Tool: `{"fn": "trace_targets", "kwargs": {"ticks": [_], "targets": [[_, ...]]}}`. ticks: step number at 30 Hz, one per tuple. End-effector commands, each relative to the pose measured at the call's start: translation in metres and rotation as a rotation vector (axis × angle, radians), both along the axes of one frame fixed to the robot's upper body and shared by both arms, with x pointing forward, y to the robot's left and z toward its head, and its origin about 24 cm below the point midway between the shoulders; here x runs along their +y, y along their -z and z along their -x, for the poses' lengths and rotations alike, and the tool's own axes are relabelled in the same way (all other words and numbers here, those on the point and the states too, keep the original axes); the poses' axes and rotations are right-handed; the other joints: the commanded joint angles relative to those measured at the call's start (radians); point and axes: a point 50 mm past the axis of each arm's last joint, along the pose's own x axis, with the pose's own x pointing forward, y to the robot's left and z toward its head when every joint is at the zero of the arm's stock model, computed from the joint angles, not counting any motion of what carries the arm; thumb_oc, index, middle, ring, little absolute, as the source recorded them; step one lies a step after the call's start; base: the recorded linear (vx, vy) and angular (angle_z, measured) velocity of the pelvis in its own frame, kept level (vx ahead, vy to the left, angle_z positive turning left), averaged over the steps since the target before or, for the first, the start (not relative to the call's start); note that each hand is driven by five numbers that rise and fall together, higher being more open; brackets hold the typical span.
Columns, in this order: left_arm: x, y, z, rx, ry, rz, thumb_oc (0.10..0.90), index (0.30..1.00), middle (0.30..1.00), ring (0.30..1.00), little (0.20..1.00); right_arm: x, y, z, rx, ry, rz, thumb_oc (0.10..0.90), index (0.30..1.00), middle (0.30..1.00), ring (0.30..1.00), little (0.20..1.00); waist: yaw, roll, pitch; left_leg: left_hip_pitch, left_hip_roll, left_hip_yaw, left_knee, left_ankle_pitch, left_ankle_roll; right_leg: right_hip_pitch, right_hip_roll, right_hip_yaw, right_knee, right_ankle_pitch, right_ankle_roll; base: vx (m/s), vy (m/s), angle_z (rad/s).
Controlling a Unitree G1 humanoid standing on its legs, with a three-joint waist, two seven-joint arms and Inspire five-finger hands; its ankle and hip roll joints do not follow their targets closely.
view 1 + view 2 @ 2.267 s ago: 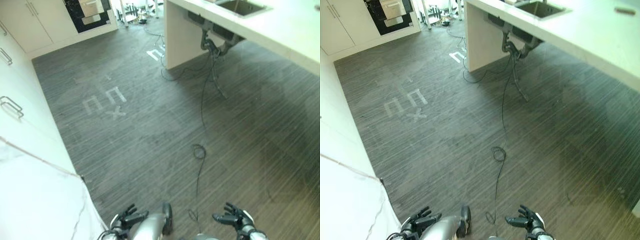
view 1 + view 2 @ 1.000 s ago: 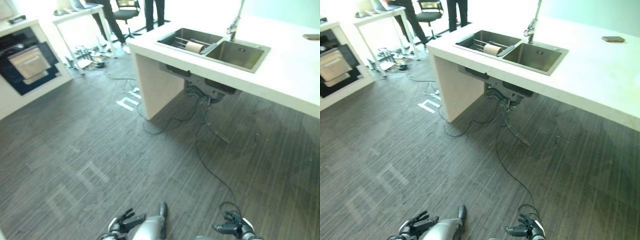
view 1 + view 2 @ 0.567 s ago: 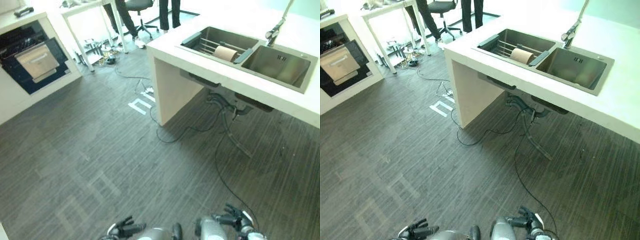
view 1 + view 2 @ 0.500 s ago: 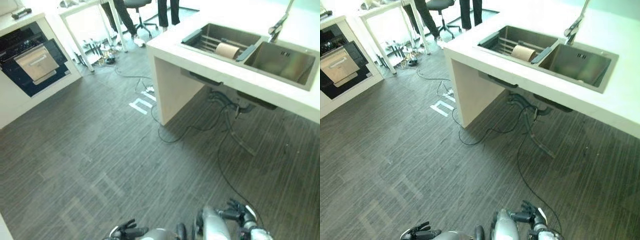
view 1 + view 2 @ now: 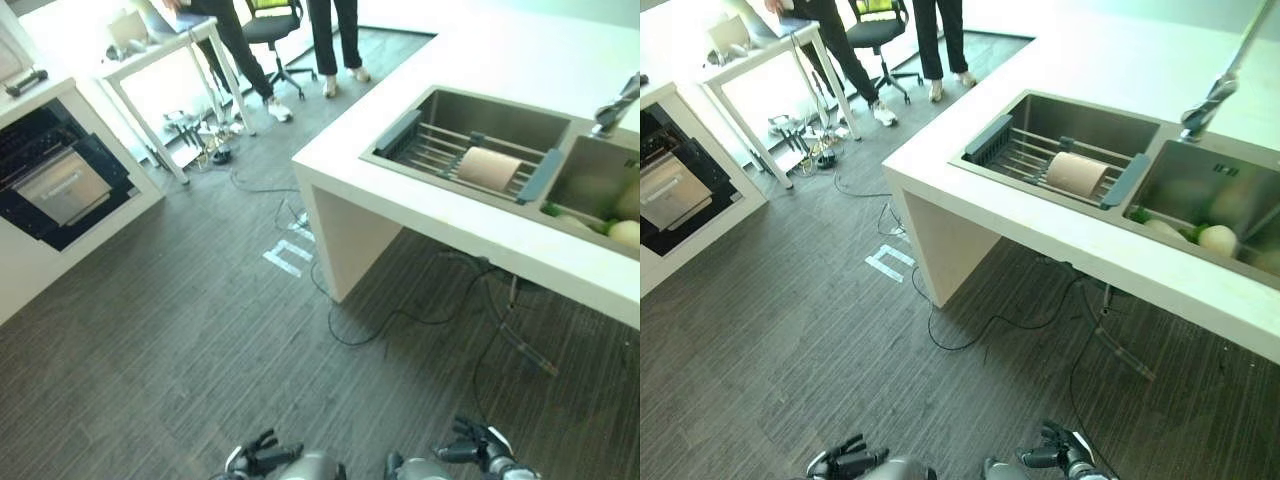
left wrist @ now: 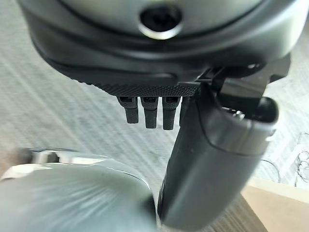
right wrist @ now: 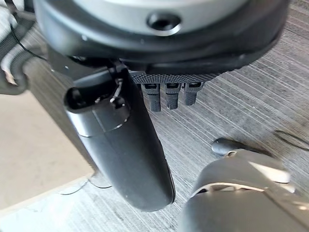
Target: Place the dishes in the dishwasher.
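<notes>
Steel double sink (image 5: pixel 470 120) set in white counter (image 5: pixel 480 50); rack holds tan cylinder (image 5: pixel 489 167), pale produce (image 5: pixel 622 232) cut off at frame edge. Dark built-in appliance (image 5: pixel 45 185) across wide grey plank floor (image 5: pixel 150 330).

Right eye: left hand (image 5: pixel 845 462), right hand (image 5: pixel 1060 455) low, fingers spread, empty.

Wrist views: fingers relaxed, holding nothing.

Right hand (image 7: pixel 145 121): fingers straight, thumb extended, holding nothing
Floor (image 7: pixel 251 101): grey striped planks beneath
</notes>
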Motion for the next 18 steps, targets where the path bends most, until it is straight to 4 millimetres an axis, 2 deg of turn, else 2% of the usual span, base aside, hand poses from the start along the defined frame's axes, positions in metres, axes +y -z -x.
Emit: {"fn": "trace_targets", "kwargs": {"ticks": [1,3,4,6,9,14,16,18], "targets": [[-0.010,0.003,0.004,0.002,0.058,0.002,0.800,0.900,0.900,0.900,0.900,-0.020,-0.011,-0.009,-0.073,0.035,0.045,0.800,0.900,0.900,0.900,0.900,0.005,0.035,0.013,0.119,0.039,-0.048,-0.216,0.037,-0.006,-0.131,0.060,0.007,0.116,-0.078,0.111,0.20,0.089,-0.40],[-0.009,0.003,0.006,0.004,0.060,0.000,0.800,0.900,0.900,0.900,0.900,-0.019,-0.010,-0.008,-0.074,0.041,0.047,0.800,0.900,0.900,0.900,0.900,0.011,0.040,0.016,0.050,0.055,-0.111,-0.216,0.049,-0.028,-0.115,0.079,0.029,0.116,-0.093,0.109,0.21,0.134,-0.35],[-0.010,0.004,0.006,0.006,0.063,0.001,0.800,0.900,0.900,0.900,0.900,-0.020,-0.011,-0.008,-0.082,0.042,0.053,0.800,0.900,0.900,0.900,0.900,0.018,0.040,0.023,0.007,0.062,-0.140,-0.216,0.079,-0.041,-0.100,0.084,0.044,0.116,-0.103,0.108,0.19,0.159,-0.06],[-0.011,0.004,0.005,0.007,0.071,0.004,0.800,0.900,0.900,0.900,0.900,-0.022,-0.013,-0.010,-0.102,0.047,0.061,0.800,0.900,0.900,0.900,0.900,0.025,0.041,0.030,-0.025,0.058,-0.151,-0.216,0.103,-0.042,-0.088,0.084,0.056,0.116,-0.110,0.107,0.19,0.203,-0.18],[-0.011,0.004,0.005,0.013,0.103,-0.003,0.800,0.900,0.900,0.900,0.900,-0.024,-0.016,-0.014,-0.133,0.081,0.060,0.800,0.900,0.900,0.900,0.900,0.020,0.041,0.030,-0.016,0.057,-0.129,-0.216,0.056,-0.025,-0.082,0.068,0.051,0.116,-0.112,0.110,0.18,0.243,-0.16],[-0.006,0.004,0.005,0.038,0.130,-0.031,0.800,0.900,0.900,0.900,0.900,-0.025,-0.016,-0.011,-0.144,0.126,0.045,0.800,0.900,0.900,0.900,0.900,-0.002,0.071,0.018,0.057,0.043,-0.140,-0.216,-0.021,0.012,-0.092,0.041,0.003,0.122,-0.083,0.134,0.18,0.279,-0.17],[-0.003,0.003,0.005,0.039,0.135,-0.038,0.800,0.900,0.900,0.900,0.900,-0.025,-0.014,-0.008,-0.138,0.151,0.044,0.800,0.900,0.900,0.900,0.900,-0.005,0.074,0.015,0.072,0.035,-0.123,-0.216,-0.047,0.042,-0.118,0.021,-0.013,0.196,-0.081,0.142,0.14,0.237,-0.29],[-0.001,0.003,0.007,0.043,0.142,-0.046,0.800,0.900,0.900,0.900,0.900,-0.026,-0.014,-0.006,-0.137,0.165,0.044,0.800,0.900,0.900,0.900,0.900,-0.011,0.075,0.015,0.083,0.020,-0.100,-0.216,-0.070,0.078,-0.161,0.001,-0.027,0.327,-0.057,0.159,0.12,0.157,-0.50]]}}
